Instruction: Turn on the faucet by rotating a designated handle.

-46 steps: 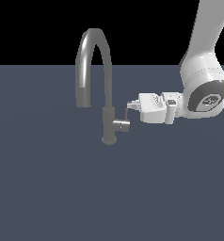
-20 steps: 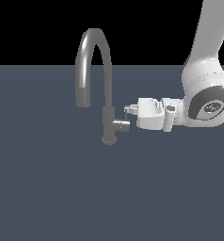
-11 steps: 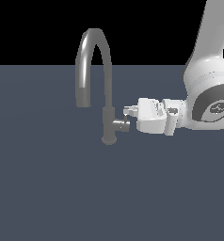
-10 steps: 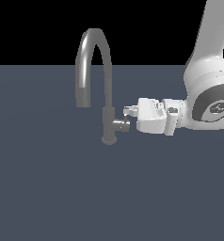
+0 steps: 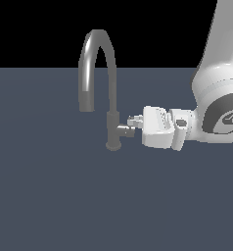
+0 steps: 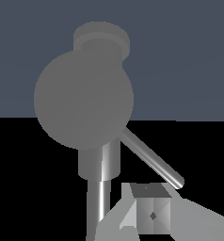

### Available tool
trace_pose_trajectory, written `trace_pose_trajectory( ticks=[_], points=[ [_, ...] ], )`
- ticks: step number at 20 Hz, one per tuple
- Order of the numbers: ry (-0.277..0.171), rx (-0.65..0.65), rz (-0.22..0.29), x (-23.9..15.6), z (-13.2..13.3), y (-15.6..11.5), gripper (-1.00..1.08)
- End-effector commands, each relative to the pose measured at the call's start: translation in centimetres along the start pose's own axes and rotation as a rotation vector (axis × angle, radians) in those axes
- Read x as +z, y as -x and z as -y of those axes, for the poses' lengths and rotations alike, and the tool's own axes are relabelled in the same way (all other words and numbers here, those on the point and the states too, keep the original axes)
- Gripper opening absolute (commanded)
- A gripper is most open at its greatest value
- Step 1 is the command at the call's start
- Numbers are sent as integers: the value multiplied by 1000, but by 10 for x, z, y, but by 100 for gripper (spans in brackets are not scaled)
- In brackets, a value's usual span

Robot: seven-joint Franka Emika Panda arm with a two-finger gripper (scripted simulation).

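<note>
The grey gooseneck faucet (image 5: 112, 117) stands upright on the dark floor, its spout arching toward the exterior view's left. Its handle (image 5: 125, 130) is a short stub jutting from the column toward the exterior view's right. My gripper (image 5: 134, 120) lies level, with its fingertips just above and beside the stub's end, and looks shut with nothing held. In the wrist view the round end of the handle (image 6: 83, 99) fills the middle, and its thin pin (image 6: 150, 157) slants out close to my gripper (image 6: 151, 214). Behind it runs the faucet (image 6: 100, 164) column.
A flat dark blue-grey floor (image 5: 50, 196) spreads around the faucet. The white arm (image 5: 221, 93) comes down from above on the exterior view's right.
My gripper has crept toward the faucet column and dropped slightly, and its tips now sit by the handle stub. The faucet stands as before, but its handle pin has turned down from upright.
</note>
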State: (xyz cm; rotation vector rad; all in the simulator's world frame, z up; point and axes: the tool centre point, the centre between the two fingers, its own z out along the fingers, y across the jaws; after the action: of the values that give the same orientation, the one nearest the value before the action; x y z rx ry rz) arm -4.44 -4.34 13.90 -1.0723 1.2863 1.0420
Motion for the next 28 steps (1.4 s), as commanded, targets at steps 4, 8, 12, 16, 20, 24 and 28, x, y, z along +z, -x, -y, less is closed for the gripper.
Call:
trace_pose_trajectory(
  ticks=[4, 8, 12, 16, 20, 24, 28],
  points=[
    [3, 14, 1, 0, -17, -23, -100],
    [5, 26, 3, 0, -31, -39, -100],
    [5, 3, 5, 0, -22, -39, -100],
    [5, 19, 3, 0, -28, -62, -100],
    [8, -14, 12, 0, -19, -50, -100],
    [7, 0, 9, 0, -17, -68, -100],
    [6, 14, 5, 0, -16, -86, -100]
  ],
)
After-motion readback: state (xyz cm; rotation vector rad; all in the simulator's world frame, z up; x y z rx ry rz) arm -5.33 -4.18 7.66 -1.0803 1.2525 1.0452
